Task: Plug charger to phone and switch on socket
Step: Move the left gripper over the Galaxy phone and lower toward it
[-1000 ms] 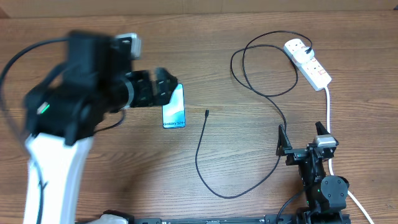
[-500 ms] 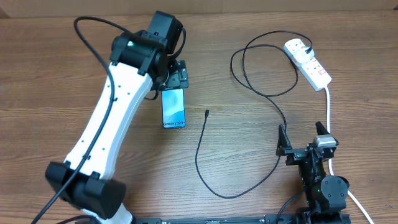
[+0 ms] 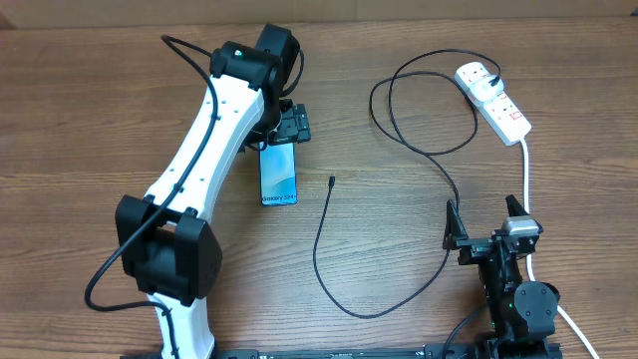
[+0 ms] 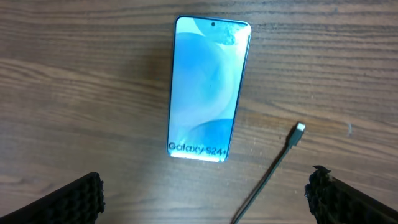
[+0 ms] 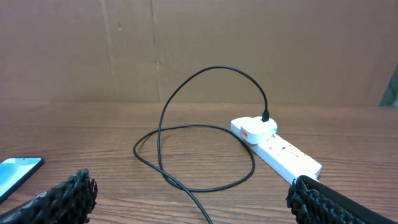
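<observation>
Left gripper (image 3: 288, 130) hovers open above the Galaxy S24+ phone (image 3: 279, 175), at its top end; right gripper (image 3: 485, 221), well to the phone's right, stands open.

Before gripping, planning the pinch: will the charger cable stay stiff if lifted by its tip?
Likely floppy: the charger cable lies in loose loops. Its connector tip looks tiny, probably light. Plugged into the power strip, it may tug.
</observation>
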Robot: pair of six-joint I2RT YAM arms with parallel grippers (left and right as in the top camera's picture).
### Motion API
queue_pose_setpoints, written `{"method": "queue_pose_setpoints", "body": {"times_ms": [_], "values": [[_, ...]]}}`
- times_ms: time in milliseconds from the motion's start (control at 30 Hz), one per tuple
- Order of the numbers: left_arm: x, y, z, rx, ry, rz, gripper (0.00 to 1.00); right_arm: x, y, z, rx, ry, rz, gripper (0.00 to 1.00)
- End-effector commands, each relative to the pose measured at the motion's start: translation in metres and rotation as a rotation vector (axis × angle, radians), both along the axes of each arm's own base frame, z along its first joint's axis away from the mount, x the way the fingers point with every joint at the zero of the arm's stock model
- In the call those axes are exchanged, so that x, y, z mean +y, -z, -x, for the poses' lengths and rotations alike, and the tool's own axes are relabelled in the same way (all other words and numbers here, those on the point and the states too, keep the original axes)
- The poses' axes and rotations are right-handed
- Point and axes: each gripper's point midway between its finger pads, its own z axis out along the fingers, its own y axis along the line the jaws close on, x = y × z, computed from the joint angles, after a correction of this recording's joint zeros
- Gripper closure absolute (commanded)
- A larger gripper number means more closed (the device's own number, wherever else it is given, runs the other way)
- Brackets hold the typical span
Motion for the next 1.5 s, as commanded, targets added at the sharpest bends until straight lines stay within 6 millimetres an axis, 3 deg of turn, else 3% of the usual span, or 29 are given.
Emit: {"method": "queue_pose_setpoints", "body": {"times_ms": [0,167,400,667,867,933,1067,1167,1300,1467], "values": [[-0.001,0.018,-0.01,0.019,0.032,-0.004,0.0,0.0,0.001,0.0,-0.005,0.003,0.002,0.0],[-0.007,0.042,-0.014,0.091,0.075,0.092,0.0,0.0,0.001,0.0,-0.005,0.003,0.002,0.0],[-0.002,0.074,-0.013,0.172,0.071,0.075,0.0,0.0,0.001,0.0,-0.005,0.003,0.002,0.0],[-0.005,0.078,-0.024,0.131,0.131,0.088,0.0,0.0,0.001,0.0,-0.005,0.003,0.002,0.0],[-0.003,0.061,-0.022,0.108,0.09,0.086,0.0,0.0,0.001,0.0,-0.005,0.003,0.002,0.0],[0.0,0.044,-0.015,0.098,0.077,0.087,0.0,0.0,0.001,0.0,-0.005,0.003,0.002,0.0],[0.015,-0.009,0.006,0.039,0.045,0.048,0.0,0.0,0.001,0.0,-0.005,0.003,0.002,0.0],[0.024,-0.032,0.02,-0.002,0.048,0.018,0.0,0.0,0.001,0.0,-0.005,0.003,0.002,0.0],[0.031,-0.031,0.04,-0.006,0.02,0.017,0.0,0.0,0.001,0.0,-0.005,0.003,0.002,0.0],[0.018,0.004,0.038,0.0,-0.001,0.09,0.0,0.0,0.001,0.0,-0.005,0.003,0.002,0.0]]}}
